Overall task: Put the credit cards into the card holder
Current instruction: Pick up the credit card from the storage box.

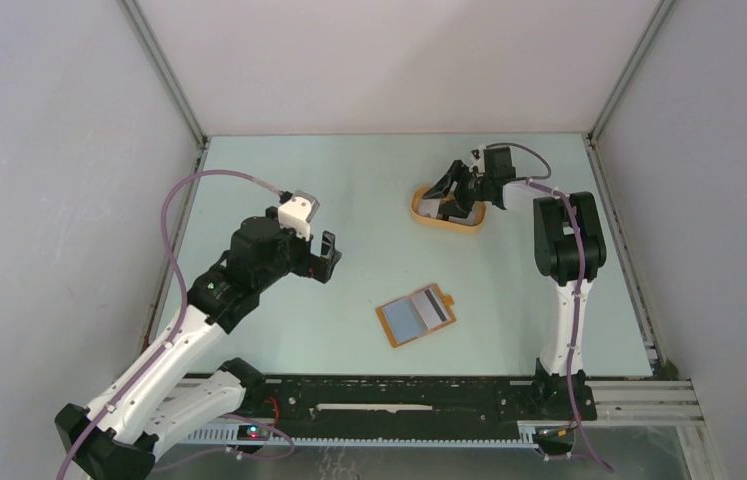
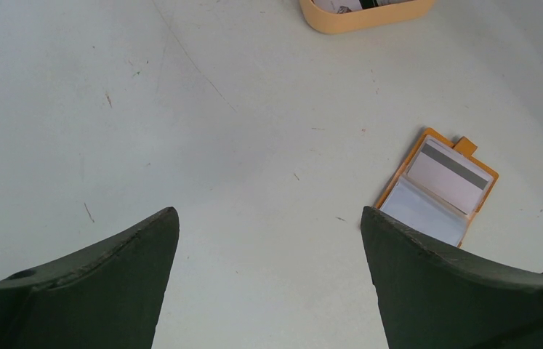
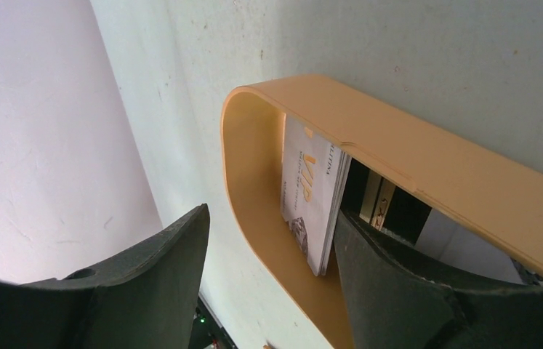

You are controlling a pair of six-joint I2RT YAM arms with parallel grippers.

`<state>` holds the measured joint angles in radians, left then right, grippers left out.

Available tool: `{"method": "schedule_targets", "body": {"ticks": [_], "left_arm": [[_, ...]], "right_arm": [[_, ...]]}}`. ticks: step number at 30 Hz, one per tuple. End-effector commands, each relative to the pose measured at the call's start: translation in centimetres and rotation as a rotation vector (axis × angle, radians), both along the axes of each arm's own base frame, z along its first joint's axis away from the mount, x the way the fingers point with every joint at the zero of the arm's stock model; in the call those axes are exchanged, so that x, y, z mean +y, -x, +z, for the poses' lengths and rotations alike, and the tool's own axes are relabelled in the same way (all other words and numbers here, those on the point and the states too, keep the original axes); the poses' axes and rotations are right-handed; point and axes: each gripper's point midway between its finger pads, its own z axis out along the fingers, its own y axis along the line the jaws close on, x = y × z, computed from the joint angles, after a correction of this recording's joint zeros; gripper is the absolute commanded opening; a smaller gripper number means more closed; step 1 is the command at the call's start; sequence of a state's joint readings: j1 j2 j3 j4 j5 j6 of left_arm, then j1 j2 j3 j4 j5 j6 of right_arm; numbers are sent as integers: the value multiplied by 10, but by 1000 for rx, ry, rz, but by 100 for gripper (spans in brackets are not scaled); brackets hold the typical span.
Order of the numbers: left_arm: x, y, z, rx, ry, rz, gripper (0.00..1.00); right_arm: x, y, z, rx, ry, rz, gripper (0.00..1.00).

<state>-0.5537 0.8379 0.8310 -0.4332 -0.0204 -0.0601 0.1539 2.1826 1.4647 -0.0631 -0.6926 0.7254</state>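
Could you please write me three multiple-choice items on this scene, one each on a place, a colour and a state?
1. The right end effector is: A over the orange tray; B at the table's near edge; C against the left wall.
2. The card holder is: A blue; B orange-brown; C black.
3. The card holder lies: A snapped shut; B standing on edge; C open.
Key: 1 A, its wrist view looks straight into the tray; 2 B, its border shows that colour; 3 C, credit cards show inside it.
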Motion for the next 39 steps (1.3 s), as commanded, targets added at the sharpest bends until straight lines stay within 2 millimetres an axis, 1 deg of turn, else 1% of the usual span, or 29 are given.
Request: {"method": "schedule_targets", "body": {"ticks": [1, 3, 11, 15, 17, 20, 22, 28, 30, 34, 39], "left_arm": [[2, -1, -6, 1, -14, -2, 100], [2, -1, -6, 0, -14, -2, 100], [3, -2, -6, 2, -15, 3, 100], [3, -3, -8, 6, -20, 5, 100], [4, -3, -9, 7, -22, 6, 100], [4, -4, -9, 10, -23, 8, 100], [4, -4, -9, 9, -25, 10, 100], [5, -4, -10, 11, -25, 11, 100], [4, -4, -10, 11, -24, 9, 100], [4, -4, -10, 11, -23, 8, 100], [4, -4, -9, 10, -23, 9, 100]], "right_arm": [[9, -1, 24, -50, -45, 23, 72], [11, -1, 23, -52, -47, 29, 71], [20, -2, 6, -29, -27, 45, 71], [22, -5, 4, -18, -51, 39, 71], [23, -7, 5, -19, -76, 31, 69], [26, -6, 2, -9, -99, 30, 68], [26, -5, 3, -10, -107, 34, 68], [19, -7, 13, -32, -128, 25, 68], [17, -8, 16, -37, -126, 23, 66], [12, -8, 13, -29, -106, 15, 66], [10, -7, 15, -29, -105, 16, 64]]}}
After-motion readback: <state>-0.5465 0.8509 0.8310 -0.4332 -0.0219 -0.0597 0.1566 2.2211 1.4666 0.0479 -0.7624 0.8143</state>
